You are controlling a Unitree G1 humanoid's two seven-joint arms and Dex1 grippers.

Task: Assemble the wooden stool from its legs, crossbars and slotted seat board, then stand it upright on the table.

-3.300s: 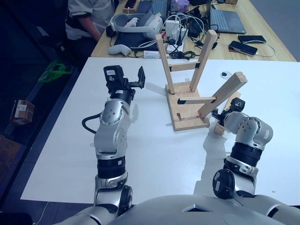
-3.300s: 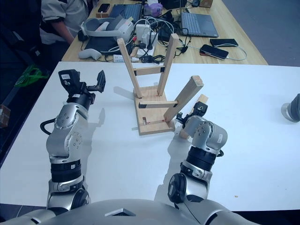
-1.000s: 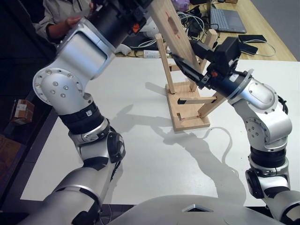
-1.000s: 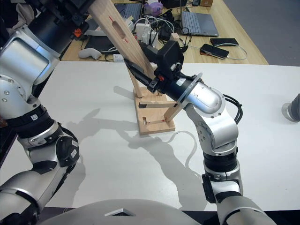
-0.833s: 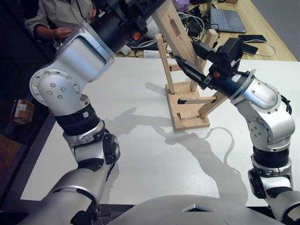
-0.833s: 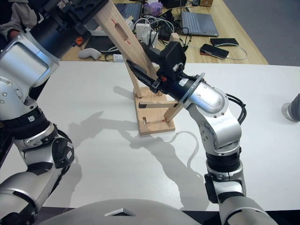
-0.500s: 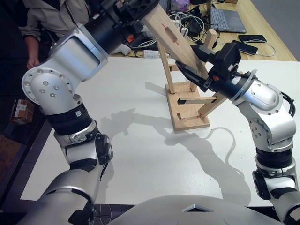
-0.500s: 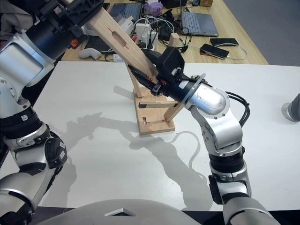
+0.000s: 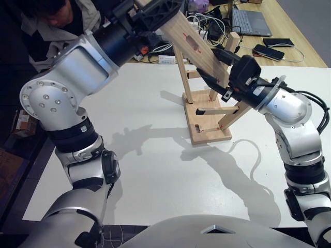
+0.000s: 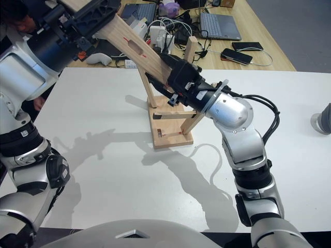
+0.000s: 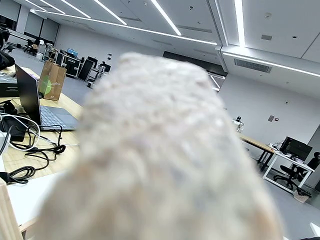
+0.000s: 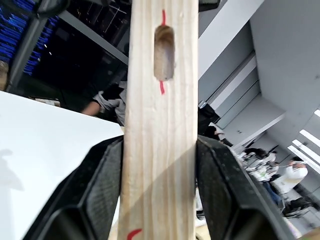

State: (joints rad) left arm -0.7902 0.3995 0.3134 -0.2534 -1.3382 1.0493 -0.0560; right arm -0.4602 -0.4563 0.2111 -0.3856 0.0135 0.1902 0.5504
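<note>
The right gripper (image 12: 159, 150) is closed on the loose leg (image 9: 204, 54), its two black fingers (image 12: 102, 190) pressed flat on opposite sides of the wood, and the red-marked slot (image 12: 163, 52) sits just beyond them. Below this gripper the seat board (image 9: 209, 132) lies on the table (image 9: 155, 170), with other legs (image 9: 182, 72) standing up from it and a crossbar (image 9: 217, 110) between them. At the far upper end of the same loose leg the left gripper (image 9: 158, 11) is clamped around it, so both arms carry one piece in the air. To do the step well, I think the right gripper should open and leave the leg to the left gripper.
</note>
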